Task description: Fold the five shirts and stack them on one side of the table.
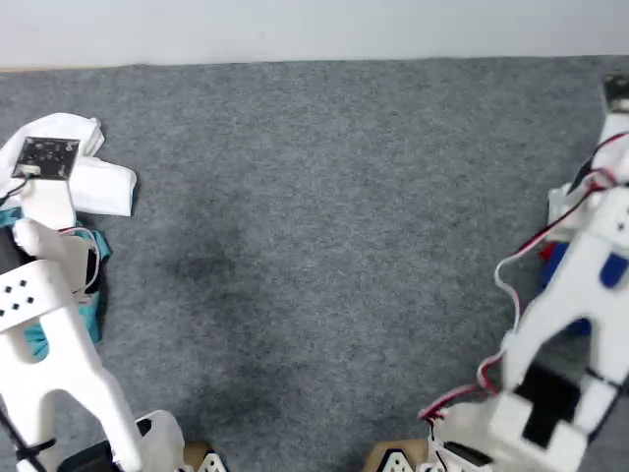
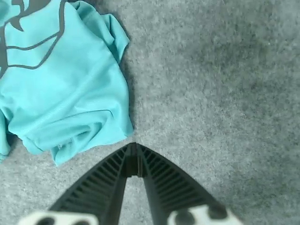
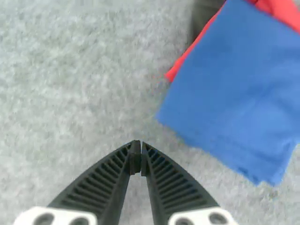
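Left gripper (image 2: 135,149) and right gripper (image 3: 137,146): tips pressed together, holding nothing, over grey mat (image 1: 324,216). Teal shirt (image 2: 61,84) and white shirt (image 1: 103,187) at mat's left edge; blue shirt (image 3: 234,93) on red shirt (image 3: 276,9) at its right edge.

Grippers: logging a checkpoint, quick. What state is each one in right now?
Left gripper: shut, holding nothing, close beside the teal shirt.
Right gripper: shut, holding nothing, near the blue shirt.
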Controlling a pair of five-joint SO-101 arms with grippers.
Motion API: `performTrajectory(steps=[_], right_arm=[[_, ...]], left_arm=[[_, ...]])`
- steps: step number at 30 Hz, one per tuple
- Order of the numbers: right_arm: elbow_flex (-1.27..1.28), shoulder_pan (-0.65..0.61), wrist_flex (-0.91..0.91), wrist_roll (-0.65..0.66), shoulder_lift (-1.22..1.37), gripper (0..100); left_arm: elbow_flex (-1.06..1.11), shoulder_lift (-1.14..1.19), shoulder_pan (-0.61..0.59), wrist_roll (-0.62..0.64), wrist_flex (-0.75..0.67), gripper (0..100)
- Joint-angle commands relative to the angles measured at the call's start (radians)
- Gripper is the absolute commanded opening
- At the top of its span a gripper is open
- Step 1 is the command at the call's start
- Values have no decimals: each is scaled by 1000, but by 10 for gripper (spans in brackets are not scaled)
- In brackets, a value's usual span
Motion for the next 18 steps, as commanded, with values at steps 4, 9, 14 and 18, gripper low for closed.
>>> performTrajectory(steps=[4, 9, 14, 18], right_arm=[[219, 8, 38, -11, -321, 9], [377, 10, 38, -11, -456, 9], [483, 10, 38, -9, -559, 9], [552, 10, 38, -9, -641, 9]], left_arm=[[-102, -17, -64, -2, 0, 6], [-168, 77, -150, -109, -15, 7], [-180, 227, -259, -235, -15, 15], [-185, 327, -295, -325, -40, 100]])
